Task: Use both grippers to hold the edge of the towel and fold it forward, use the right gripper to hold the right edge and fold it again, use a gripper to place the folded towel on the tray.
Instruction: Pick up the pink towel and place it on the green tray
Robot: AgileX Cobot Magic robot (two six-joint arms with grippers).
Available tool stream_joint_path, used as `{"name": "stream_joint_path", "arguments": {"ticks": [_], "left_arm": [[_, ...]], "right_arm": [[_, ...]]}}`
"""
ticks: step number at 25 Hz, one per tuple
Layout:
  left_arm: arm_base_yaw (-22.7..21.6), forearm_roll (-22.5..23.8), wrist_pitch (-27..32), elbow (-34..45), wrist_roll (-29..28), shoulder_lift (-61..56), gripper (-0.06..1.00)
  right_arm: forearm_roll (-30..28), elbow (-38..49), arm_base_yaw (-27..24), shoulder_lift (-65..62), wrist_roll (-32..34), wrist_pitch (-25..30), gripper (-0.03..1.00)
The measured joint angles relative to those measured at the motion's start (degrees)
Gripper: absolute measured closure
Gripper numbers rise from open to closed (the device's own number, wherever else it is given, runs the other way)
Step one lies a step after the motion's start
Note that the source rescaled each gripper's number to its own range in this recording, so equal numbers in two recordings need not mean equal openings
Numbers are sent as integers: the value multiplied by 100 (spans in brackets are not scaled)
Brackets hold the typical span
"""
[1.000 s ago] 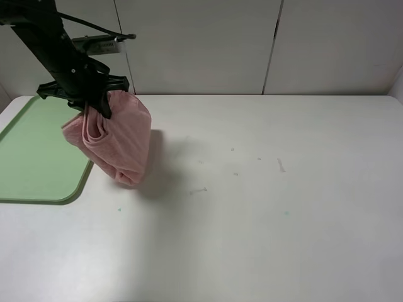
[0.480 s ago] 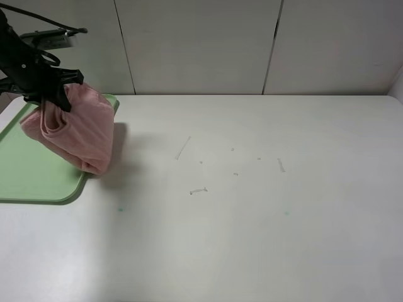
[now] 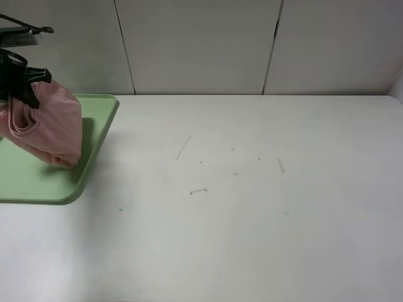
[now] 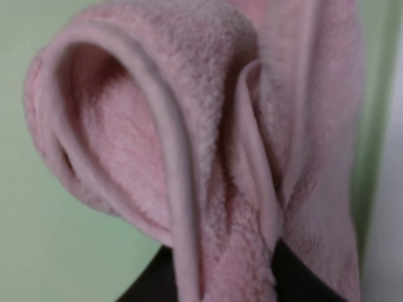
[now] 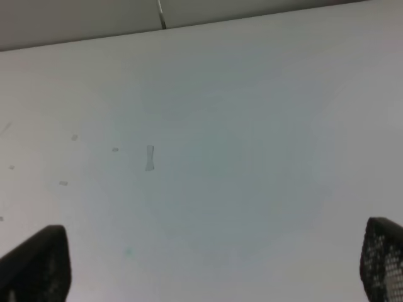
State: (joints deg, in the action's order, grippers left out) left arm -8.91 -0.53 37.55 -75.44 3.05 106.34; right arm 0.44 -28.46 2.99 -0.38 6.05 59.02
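Observation:
The folded pink towel (image 3: 49, 128) hangs bunched from my left gripper (image 3: 22, 85) at the far left of the exterior high view, its lower end over the light-green tray (image 3: 101, 129). In the left wrist view the towel (image 4: 208, 145) fills the frame, with its hemmed borders looping down. My left gripper (image 4: 220, 286) is shut on it, dark fingers (image 4: 299, 280) showing on either side, and the tray (image 4: 38, 239) is green behind it. My right gripper (image 5: 211, 264) stands open above bare table, holding nothing. It is out of the exterior high view.
The white table (image 3: 252, 220) carries a few small scuff marks (image 3: 198, 190) near its middle. A pale panelled wall (image 3: 201, 44) runs along the far edge. The tray reaches past the left edge of the exterior high view.
My left gripper has carried the hanging towel leftward, from above the table beside the tray to above the tray. The right gripper has stayed open.

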Motion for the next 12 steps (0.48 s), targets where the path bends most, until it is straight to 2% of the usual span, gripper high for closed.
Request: {"name": "stream_joint_path", "arguments": {"ticks": [9,11,12], "left_arm": [[-185,187,-360,418,0,0,76],[-185,230,-353,420,2,0,70],[-185,250,-314,420,2,-7,59]], "right_arm": [[0,0,0,0,0,0,-3],[0,0,0,0,0,0,-3],[0,0,0,0,0,0,-3]]}}
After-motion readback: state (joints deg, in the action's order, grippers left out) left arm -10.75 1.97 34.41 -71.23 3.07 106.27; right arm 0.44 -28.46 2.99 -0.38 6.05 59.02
